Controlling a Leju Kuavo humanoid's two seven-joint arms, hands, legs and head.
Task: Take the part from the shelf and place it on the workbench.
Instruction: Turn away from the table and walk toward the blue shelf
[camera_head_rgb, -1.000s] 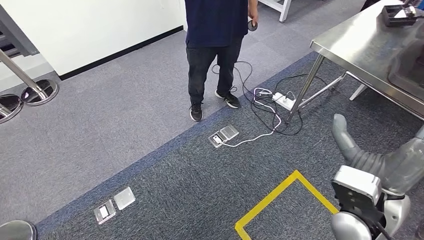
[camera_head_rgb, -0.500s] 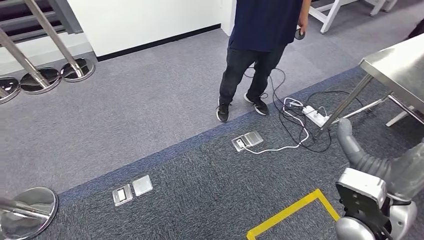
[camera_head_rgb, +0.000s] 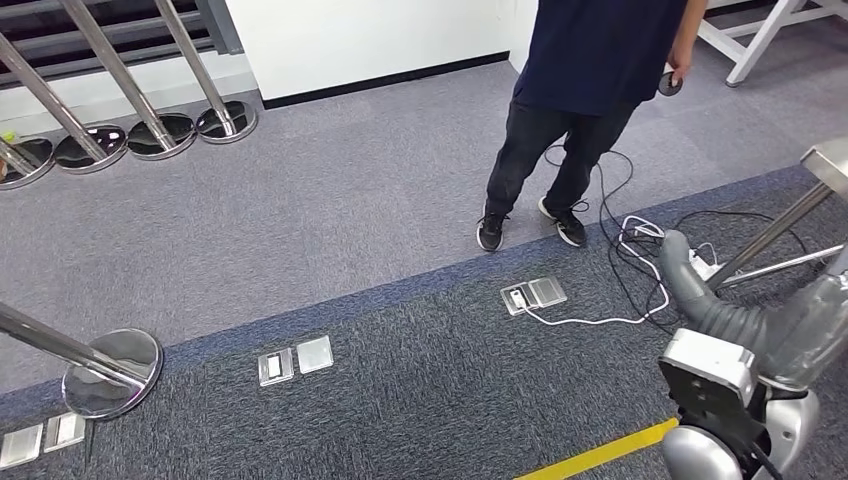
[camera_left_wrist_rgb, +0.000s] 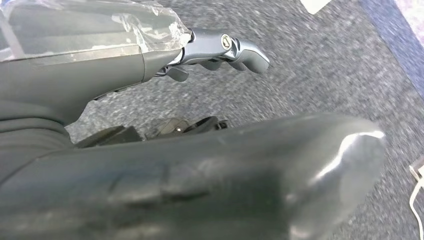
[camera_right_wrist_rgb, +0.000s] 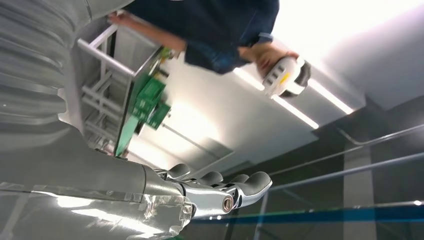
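Observation:
The steel workbench (camera_head_rgb: 832, 160) shows just a corner and a slanted leg at the right edge of the head view. My right hand (camera_head_rgb: 690, 285) is raised at the lower right, its grey thumb pointing up, with nothing in it. In the right wrist view its fingers (camera_right_wrist_rgb: 225, 192) lie straight and apart, holding nothing. My left hand (camera_left_wrist_rgb: 220, 50) hangs over the grey carpet with its fingers stretched away from the thick thumb (camera_left_wrist_rgb: 280, 170), and it too holds nothing.
A person (camera_head_rgb: 590, 80) in dark clothes stands ahead, holding a small device. Cables and a power strip (camera_head_rgb: 640, 235) lie by the workbench leg. Floor sockets (camera_head_rgb: 533, 295) sit in the carpet. Steel posts with round bases (camera_head_rgb: 110, 360) stand left. Yellow tape (camera_head_rgb: 600, 455) crosses the floor.
The camera has swung left: the whole scene slid right, most of the workbench left the picture, and the steel posts came in at the left. My right arm kept its pose.

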